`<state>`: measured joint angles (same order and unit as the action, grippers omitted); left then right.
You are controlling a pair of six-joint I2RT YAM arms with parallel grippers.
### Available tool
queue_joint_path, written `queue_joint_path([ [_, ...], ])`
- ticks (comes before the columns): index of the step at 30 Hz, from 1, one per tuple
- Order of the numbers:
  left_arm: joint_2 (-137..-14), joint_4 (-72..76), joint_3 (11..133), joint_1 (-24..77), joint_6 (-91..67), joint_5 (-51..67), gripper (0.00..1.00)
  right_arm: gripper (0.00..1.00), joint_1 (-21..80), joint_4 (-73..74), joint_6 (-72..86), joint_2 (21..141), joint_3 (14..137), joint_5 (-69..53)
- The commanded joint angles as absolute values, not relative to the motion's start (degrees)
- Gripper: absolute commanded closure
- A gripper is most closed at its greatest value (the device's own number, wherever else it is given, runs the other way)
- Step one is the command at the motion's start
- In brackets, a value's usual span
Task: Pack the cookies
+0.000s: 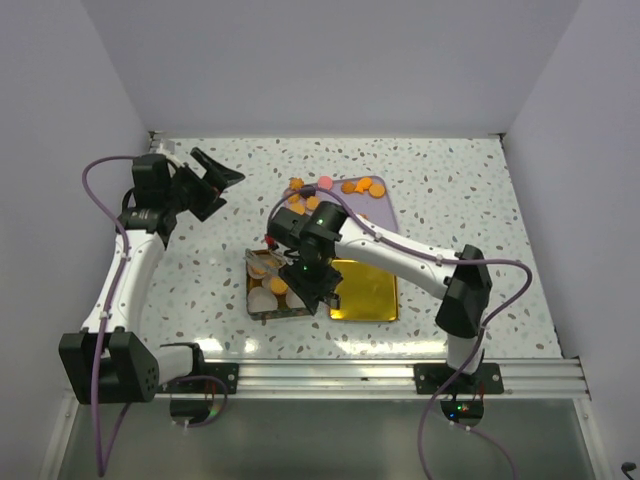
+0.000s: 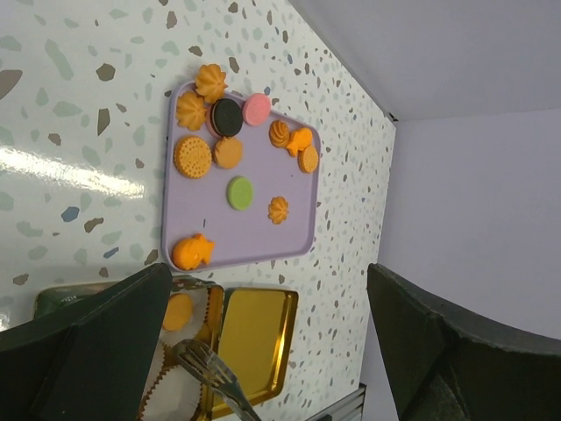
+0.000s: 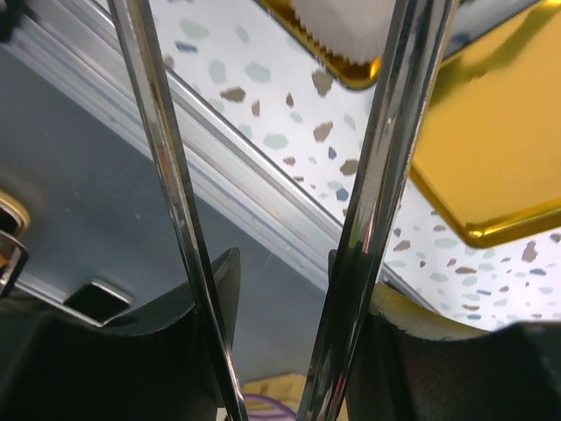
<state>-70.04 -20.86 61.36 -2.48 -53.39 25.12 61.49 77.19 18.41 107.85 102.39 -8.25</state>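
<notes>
While the right gripper [image 3: 280,289], clamped on metal tongs [image 3: 377,175], hangs over the gold tin [image 1: 275,315], the step in hand is judged to be going back for the next cookie. The tongs are open and hold none. The remaining cookies [image 2: 192,156] lie on the lavender tray [image 2: 254,232], beyond the tin, which calls for a return reach. The left gripper [image 1: 220,165] is spread wide and empty.

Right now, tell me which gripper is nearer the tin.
Right. The right gripper, holding tongs, hangs over the tin's right side; the left gripper is open, far off, back and left of it.
</notes>
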Motion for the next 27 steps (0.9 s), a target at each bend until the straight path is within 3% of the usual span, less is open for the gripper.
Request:
queue_joint_path([
  [1, -69.43, -20.83, 64.77, -2.29, -52.21, 25.58, 0.01, 0.53, 59.95, 88.67, 18.72, 107.67, 109.68, -5.02],
  [12, -70.66, -20.83, 64.78, -2.29, -50.36, 27.24, 0.01, 0.53, 43.26, 88.33, 17.93, 105.03, 107.24, -2.03],
  [17, -71.10, -20.48, 64.34, -2.29, -49.57, 28.65, 0.01, 0.53, 40.09, 85.34, 17.14, 104.94, 99.51, 1.04],
  [27, -72.16, -17.76, 61.70, -2.29, -49.04, 31.72, 0.02, 0.53, 39.38, 85.25, 15.38, 111.88, 99.84, 3.25],
])
